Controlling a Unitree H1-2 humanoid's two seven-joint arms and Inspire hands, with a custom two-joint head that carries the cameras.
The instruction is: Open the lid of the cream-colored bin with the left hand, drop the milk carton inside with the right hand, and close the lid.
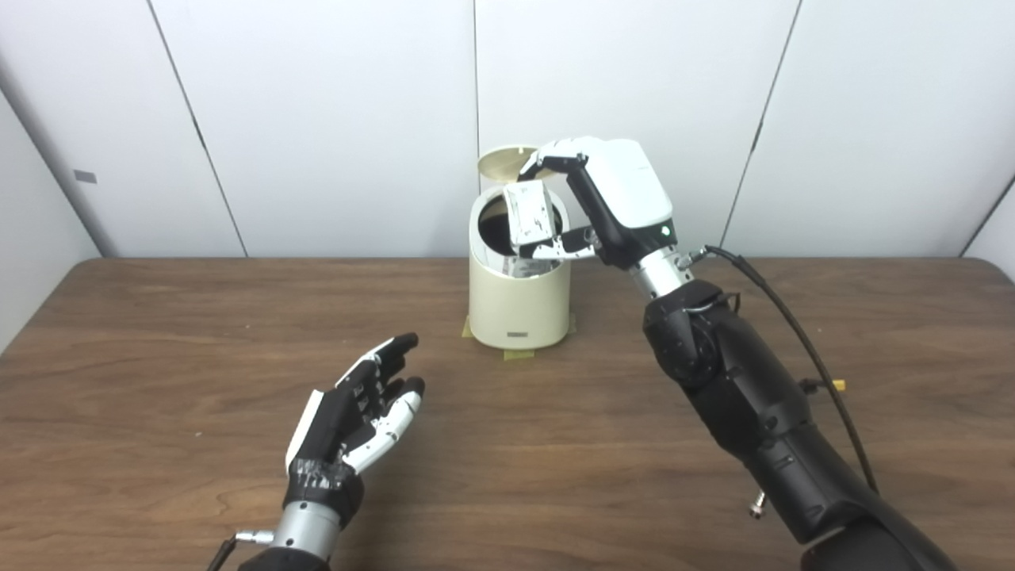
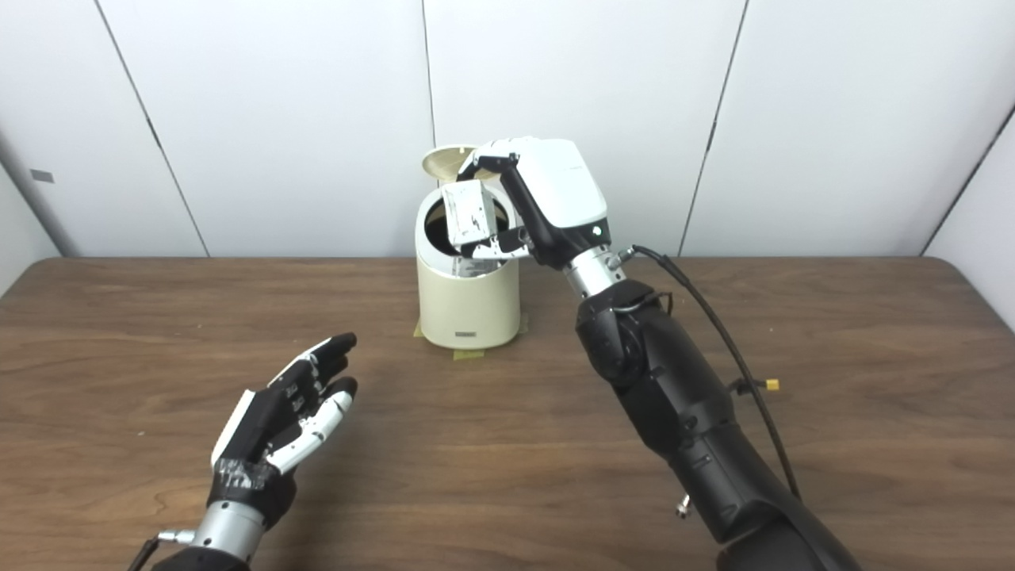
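Cream bin (image 1: 519, 301): lid (image 1: 499, 161) up. Right hand (image 1: 591, 198) grasps carton (image 1: 531, 214) at the bin mouth, not yet inside. Left hand (image 1: 361, 412), released, waits well before the bin. Remaining: drop, close lid

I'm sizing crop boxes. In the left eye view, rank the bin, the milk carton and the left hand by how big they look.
1. Bin, largest.
2. Left hand; it is nearer the camera, so its true size is unsure.
3. Milk carton, smallest, held in the right hand above the bin's opening.
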